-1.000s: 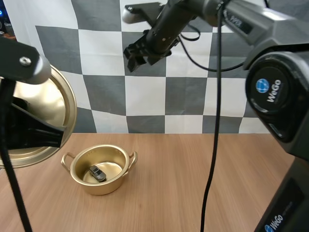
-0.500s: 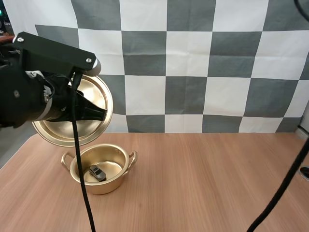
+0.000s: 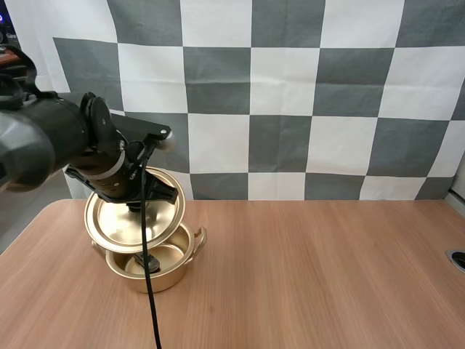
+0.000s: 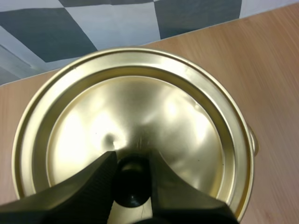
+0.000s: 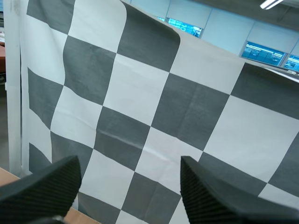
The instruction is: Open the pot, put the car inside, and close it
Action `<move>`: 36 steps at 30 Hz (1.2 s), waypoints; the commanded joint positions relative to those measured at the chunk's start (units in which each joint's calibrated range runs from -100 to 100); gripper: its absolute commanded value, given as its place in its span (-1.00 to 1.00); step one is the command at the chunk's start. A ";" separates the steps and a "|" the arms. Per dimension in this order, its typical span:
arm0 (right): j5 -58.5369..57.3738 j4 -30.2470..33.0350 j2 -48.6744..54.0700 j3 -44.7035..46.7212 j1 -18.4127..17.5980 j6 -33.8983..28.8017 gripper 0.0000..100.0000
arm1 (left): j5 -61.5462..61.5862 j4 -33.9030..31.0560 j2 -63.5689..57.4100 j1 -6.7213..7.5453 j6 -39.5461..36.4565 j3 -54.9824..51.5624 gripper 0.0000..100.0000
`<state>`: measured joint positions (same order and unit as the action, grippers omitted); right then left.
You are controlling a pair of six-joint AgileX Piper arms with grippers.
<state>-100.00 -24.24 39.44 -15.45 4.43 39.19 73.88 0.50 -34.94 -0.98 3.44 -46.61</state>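
The surface [image 3: 312, 283] was light brown with a fine wood grain running front to back, its finish matte and even. Its left edge ran at a slant up to the far left corner. Near its right edge sat a small dark ring [image 3: 458, 259], partly cut off; what it was could not be told.

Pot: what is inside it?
A small dark car lies on the bottom of the pot. The lid, tilted just above, hides most of the inside.
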 commanded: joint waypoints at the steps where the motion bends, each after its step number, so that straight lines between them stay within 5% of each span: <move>1: 0.00 0.17 0.12 1.44 0.05 -0.39 1.00 | -0.48 0.92 1.78 -0.04 0.50 0.00 -1.00; 36: 0.00 1.02 0.12 3.50 0.05 -0.10 1.00 | -5.16 0.92 19.09 -0.04 0.00 0.00 -1.00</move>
<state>-100.00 -23.26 39.53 -11.93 4.43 39.07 68.76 1.44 -15.91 -0.98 3.86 -46.61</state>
